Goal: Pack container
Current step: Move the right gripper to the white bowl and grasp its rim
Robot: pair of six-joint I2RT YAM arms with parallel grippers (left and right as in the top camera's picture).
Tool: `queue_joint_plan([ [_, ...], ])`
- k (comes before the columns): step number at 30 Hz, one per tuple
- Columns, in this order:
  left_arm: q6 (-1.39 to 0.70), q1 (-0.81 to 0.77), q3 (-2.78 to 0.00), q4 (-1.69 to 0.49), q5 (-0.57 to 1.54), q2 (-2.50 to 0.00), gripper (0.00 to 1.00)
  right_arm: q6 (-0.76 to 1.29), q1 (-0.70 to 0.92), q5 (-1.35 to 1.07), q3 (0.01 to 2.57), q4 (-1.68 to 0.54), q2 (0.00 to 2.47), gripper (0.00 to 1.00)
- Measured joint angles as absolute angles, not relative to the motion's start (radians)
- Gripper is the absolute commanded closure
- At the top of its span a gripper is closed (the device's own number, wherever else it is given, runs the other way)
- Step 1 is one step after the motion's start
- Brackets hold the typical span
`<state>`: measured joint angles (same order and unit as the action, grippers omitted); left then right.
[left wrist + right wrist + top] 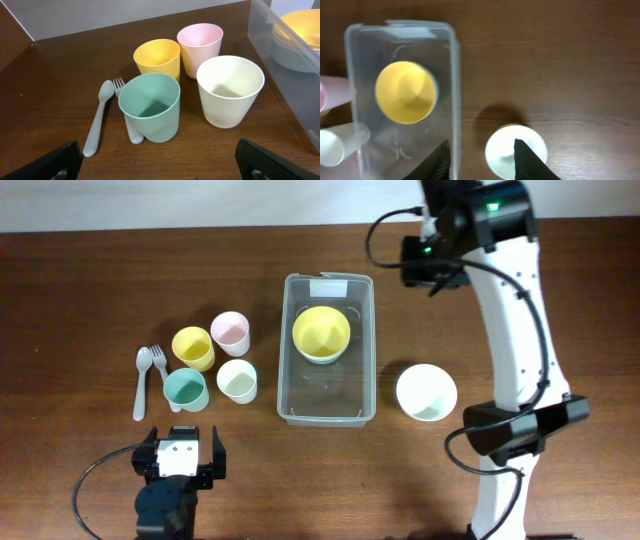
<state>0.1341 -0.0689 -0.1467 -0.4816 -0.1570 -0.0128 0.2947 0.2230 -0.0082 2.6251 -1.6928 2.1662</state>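
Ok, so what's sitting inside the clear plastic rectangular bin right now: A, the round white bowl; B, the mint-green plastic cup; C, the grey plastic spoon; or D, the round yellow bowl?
D: the overhead view shows the round yellow bowl inside the clear plastic rectangular bin, towards its labelled end.

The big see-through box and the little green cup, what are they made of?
The box looks like clear plastic, smooth and glossy: you can see the brown table through its walls, and its rim catches light. The green cup is probably plastic too, but solid-coloured and matte: thin even wall, soft dull sheen. Looks alone can't prove it.
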Motion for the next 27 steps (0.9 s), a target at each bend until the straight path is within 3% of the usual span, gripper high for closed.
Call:
queue_joint_plan([
  [7, 0.134, -0.069, -0.147, -0.482, -0.157, -0.013, 0.0, 0.258, 0.152, -0.007, 2.524, -1.692, 2.036, 0.54],
  [12, 0.134, -0.069, -0.147, -0.482, -0.157, -0.013, 0.0, 0.25, 0.152, 0.007, 2.372, -1.692, 1.74, 0.45],
  [18, 0.134, -0.069, -0.147, -0.482, -0.157, -0.012, 0.0, 0.311, 0.149, 0.038, 2.025, -1.673, 1.406, 0.41],
  [27, 0.134, -0.069, -0.147, -0.482, -0.157, -0.012, 0.0, 0.34, 0.034, -0.032, 1.436, -1.283, 1.48, 0.41],
])
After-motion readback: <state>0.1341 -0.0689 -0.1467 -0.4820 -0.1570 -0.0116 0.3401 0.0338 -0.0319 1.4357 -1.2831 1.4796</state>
